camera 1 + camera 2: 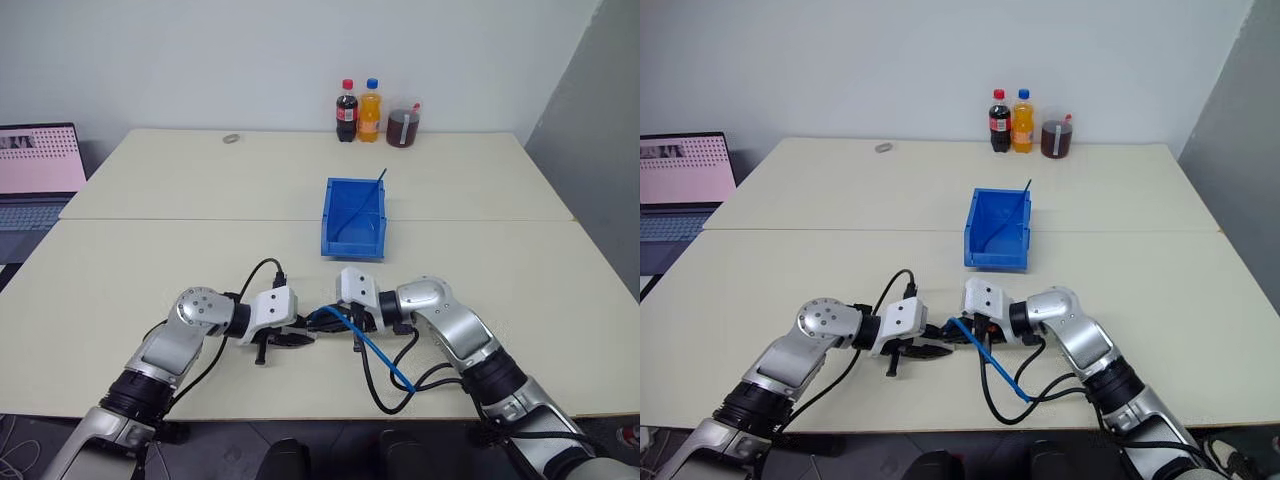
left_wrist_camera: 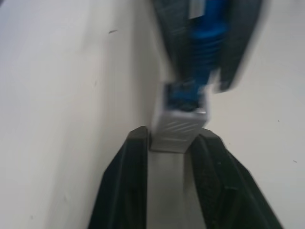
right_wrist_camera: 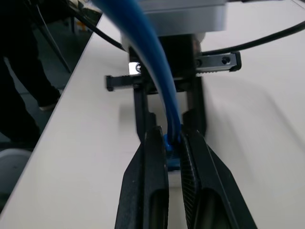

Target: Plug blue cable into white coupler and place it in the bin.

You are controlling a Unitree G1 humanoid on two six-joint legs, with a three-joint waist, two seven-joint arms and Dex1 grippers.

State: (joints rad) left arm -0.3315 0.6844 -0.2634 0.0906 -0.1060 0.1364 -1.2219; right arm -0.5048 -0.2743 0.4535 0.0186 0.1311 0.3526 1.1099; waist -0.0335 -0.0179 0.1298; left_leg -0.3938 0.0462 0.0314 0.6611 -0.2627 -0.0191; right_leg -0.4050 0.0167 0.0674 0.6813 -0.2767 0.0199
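Note:
Low over the near table, my two grippers meet tip to tip. My left gripper [image 2: 171,136] is shut on the white coupler [image 2: 178,128], a small white block held at its fingertips. The light-blue cable [image 1: 378,352] has its plug end seated in the coupler's socket. My right gripper [image 3: 174,136] is shut on the blue cable just behind the plug. The rest of the cable runs back past my right wrist and lies on the table toward the near edge. The blue bin [image 1: 352,245] stands open-topped beyond the grippers, at mid table.
A thin darker blue cable [image 1: 380,181] sticks out of the bin. Two bottles [image 1: 358,110] and a jar [image 1: 403,126] stand at the far edge, with a small grey ring [image 1: 231,139] to their left. A laptop [image 1: 35,170] sits at far left.

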